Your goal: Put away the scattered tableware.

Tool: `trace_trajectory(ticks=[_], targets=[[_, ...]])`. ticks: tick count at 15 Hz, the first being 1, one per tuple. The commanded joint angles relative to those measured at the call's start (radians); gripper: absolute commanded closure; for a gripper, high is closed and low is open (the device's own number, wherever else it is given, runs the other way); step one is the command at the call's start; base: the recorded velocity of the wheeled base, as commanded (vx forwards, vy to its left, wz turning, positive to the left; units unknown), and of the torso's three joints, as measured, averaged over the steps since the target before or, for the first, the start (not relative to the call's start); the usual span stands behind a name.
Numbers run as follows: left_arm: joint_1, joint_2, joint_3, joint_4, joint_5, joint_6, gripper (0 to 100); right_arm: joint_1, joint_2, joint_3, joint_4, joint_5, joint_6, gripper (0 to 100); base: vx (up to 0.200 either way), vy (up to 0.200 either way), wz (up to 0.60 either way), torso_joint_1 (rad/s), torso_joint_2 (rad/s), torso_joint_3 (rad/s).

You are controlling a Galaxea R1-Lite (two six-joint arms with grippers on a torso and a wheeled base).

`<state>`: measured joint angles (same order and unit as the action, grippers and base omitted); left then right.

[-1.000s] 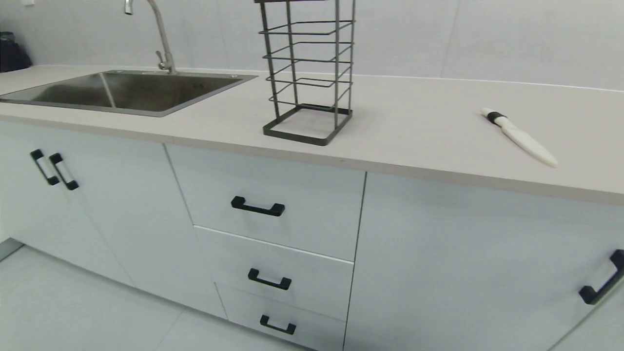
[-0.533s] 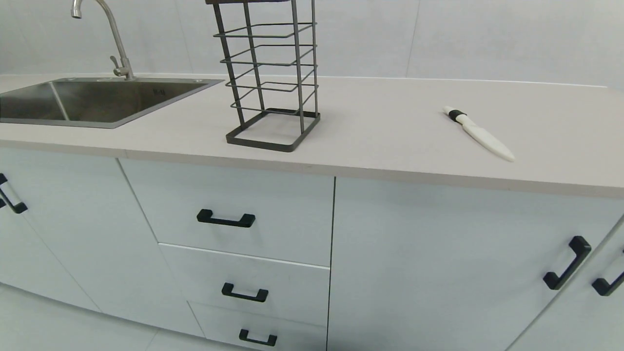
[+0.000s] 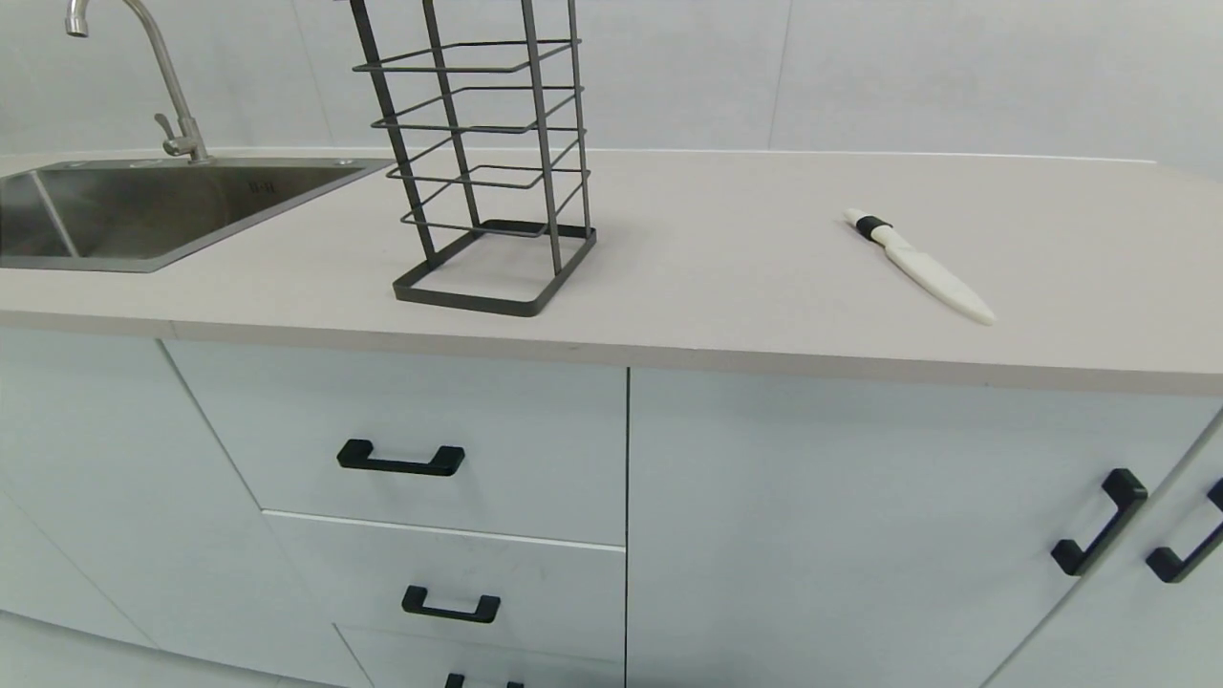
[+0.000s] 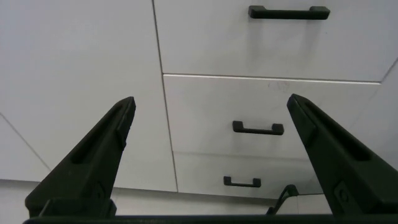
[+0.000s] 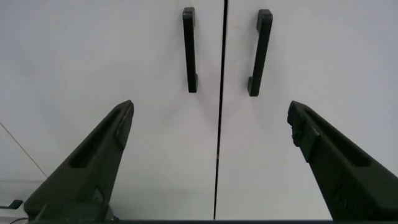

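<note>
Head view
Knife (image 3: 917, 268): white, black band at the handle, lying flat on the countertop (image 3: 726, 277), higher than the door handles (image 3: 1099, 521) faced by the right gripper (image 5: 209, 107).
Wire rack (image 3: 487, 162): dark, upright on the same countertop, well apart from the knife, above the drawer handles (image 3: 400, 460) faced by the left gripper (image 4: 211, 102).
Sink (image 3: 143, 205): steel, set into the countertop beyond the rack, faucet (image 3: 153, 76) behind.

Left wrist view
Left gripper: released, fingers spread wide, grasping nothing.
Drawer handles: three black bars ahead of the fingers, stacked, not touched.

Right wrist view
Right gripper: released, fingers spread wide, grasping nothing.
Door handles: two upright black bars ahead, one on either side of the seam (image 5: 221, 155), not touched.
</note>
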<state>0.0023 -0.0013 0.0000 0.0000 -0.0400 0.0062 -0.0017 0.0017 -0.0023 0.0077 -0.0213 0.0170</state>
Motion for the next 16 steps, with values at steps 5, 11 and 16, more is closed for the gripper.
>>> trace_trajectory(ticks=[5,11,16], targets=[[-0.001,0.001,0.000,0.000,0.000,0.000,0,0.000,0.000,-0.001,-0.002,0.000,0.000,0,0.080,0.000,0.00,-0.001,0.00,0.003],[-0.001,0.001,0.000,0.000,0.002,0.000,0,0.000,0.000,-0.001,-0.002,0.000,0.001,0,0.000,0.000,-0.10,0.000,0.00,0.000],[-0.001,0.001,0.000,0.000,0.002,-0.002,0,0.000,0.000,-0.001,-0.002,0.000,0.000,0,0.000,0.000,-0.24,0.000,0.00,0.001]])
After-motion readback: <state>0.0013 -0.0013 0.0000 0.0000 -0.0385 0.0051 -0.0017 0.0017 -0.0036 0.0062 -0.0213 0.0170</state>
